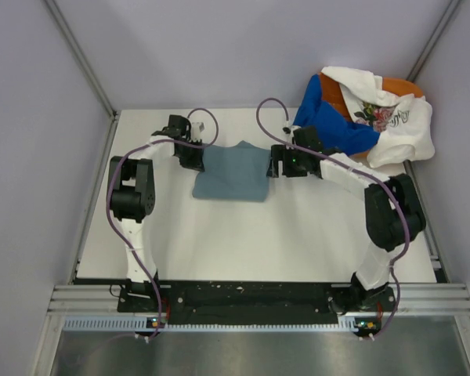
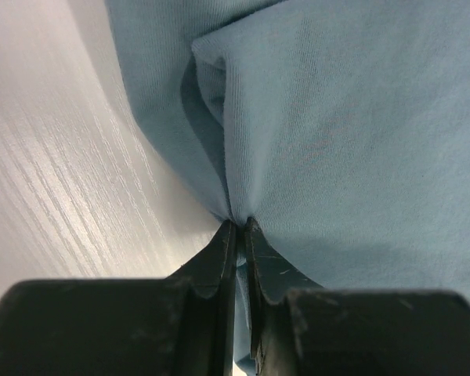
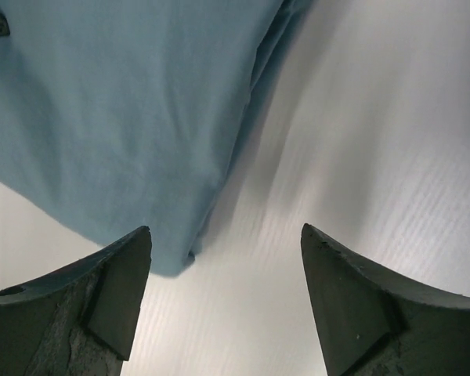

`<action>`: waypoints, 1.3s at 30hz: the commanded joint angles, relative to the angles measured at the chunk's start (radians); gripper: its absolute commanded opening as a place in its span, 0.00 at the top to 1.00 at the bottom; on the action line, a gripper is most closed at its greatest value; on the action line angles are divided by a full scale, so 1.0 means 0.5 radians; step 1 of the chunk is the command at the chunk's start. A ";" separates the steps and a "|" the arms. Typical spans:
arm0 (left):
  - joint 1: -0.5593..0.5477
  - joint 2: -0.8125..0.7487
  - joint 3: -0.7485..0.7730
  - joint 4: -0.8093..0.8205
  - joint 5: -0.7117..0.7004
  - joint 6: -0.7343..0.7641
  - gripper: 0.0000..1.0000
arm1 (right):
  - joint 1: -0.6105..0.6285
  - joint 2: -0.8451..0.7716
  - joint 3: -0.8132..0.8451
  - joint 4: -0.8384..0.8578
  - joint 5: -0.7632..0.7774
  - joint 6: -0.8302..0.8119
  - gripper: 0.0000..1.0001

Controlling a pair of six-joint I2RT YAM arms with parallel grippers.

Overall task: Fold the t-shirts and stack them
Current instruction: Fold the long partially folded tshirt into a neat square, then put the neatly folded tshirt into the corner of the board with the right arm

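While L jaws clamp edge of blue shirt (image 2: 337,141) on counter (image 2: 63,196), R jaws gape wide, empty, shirt corner just ahead.

Matt slate-blue cloth tee (image 2: 337,141), grained white table (image 2: 55,196)

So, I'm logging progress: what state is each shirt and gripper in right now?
slate-blue shirt: folded, lying flat.
royal blue shirt: crumpled, unfolded.
white floral shirt: unfolded, draped over the royal blue shirt.
orange shirt: mostly buried.
left gripper: shut on the slate-blue shirt.
right gripper: open.
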 commanded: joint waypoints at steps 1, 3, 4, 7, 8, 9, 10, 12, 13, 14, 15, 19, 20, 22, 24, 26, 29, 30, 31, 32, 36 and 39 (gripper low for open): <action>0.010 -0.072 -0.012 -0.044 -0.001 0.023 0.90 | -0.047 0.300 0.199 0.219 -0.089 0.299 0.26; 0.010 -0.075 -0.024 -0.044 -0.004 0.023 0.93 | -0.065 0.408 0.257 0.293 -0.111 0.364 0.27; 0.010 -0.078 -0.027 -0.044 -0.004 0.023 0.94 | -0.065 0.475 0.309 0.290 -0.120 0.382 0.28; 0.007 -0.081 -0.043 -0.047 -0.001 0.026 0.95 | -0.077 0.635 0.405 0.336 -0.245 0.456 0.31; 0.007 -0.081 -0.046 -0.041 0.005 0.029 0.96 | -0.080 0.681 0.426 0.388 -0.306 0.492 0.35; 0.007 -0.081 -0.049 -0.044 0.008 0.023 0.96 | -0.083 0.742 0.442 0.425 -0.374 0.541 0.39; 0.007 -0.084 -0.052 -0.041 0.012 0.020 0.96 | -0.080 0.788 0.454 0.462 -0.450 0.575 0.43; 0.007 -0.091 -0.061 -0.038 0.012 0.020 0.96 | -0.080 0.847 0.454 0.532 -0.555 0.646 0.52; 0.007 -0.097 -0.067 -0.029 0.012 0.020 0.96 | -0.080 0.862 0.439 0.563 -0.583 0.674 0.57; 0.010 -0.106 -0.082 -0.023 0.012 0.023 0.96 | -0.083 0.868 0.420 0.585 -0.586 0.701 0.61; 0.007 -0.118 -0.098 -0.020 0.009 0.023 0.96 | -0.080 0.874 0.402 0.582 -0.589 0.708 0.66; 0.016 -0.179 -0.150 -0.007 0.021 -0.008 0.95 | -0.087 0.871 0.368 0.661 -0.669 0.714 0.98; 0.019 -0.207 -0.168 -0.007 0.039 -0.017 0.89 | -0.087 0.859 0.356 0.655 -0.675 0.696 1.00; 0.022 -0.287 -0.214 -0.014 0.045 -0.014 0.70 | -0.087 0.810 0.322 0.610 -0.654 0.622 1.00; 0.028 -0.375 -0.263 -0.020 0.045 -0.002 0.49 | -0.087 0.758 0.304 0.469 -0.654 0.512 1.00; 0.068 -0.501 -0.340 -0.020 0.070 0.011 0.19 | -0.090 0.709 0.310 0.309 -0.672 0.377 1.00; 0.132 -0.649 -0.432 -0.023 0.073 0.056 0.10 | -0.087 0.605 0.279 0.101 -0.614 0.171 1.00; 0.154 -0.704 -0.466 -0.017 0.067 0.078 0.10 | -0.080 0.559 0.258 0.009 -0.587 0.074 1.00; 0.181 -0.762 -0.497 -0.011 0.064 0.084 0.10 | -0.074 0.519 0.236 -0.080 -0.544 0.003 1.00; 0.203 -0.808 -0.536 -0.001 0.070 0.084 0.09 | -0.065 0.470 0.218 -0.154 -0.510 -0.089 1.00; 0.270 -0.992 -0.626 0.014 0.113 0.161 0.09 | 0.021 0.258 0.102 -0.501 -0.277 -0.412 1.00; 0.270 -1.051 -0.638 0.008 0.153 0.185 0.09 | 0.076 0.139 0.031 -0.700 -0.111 -0.638 1.00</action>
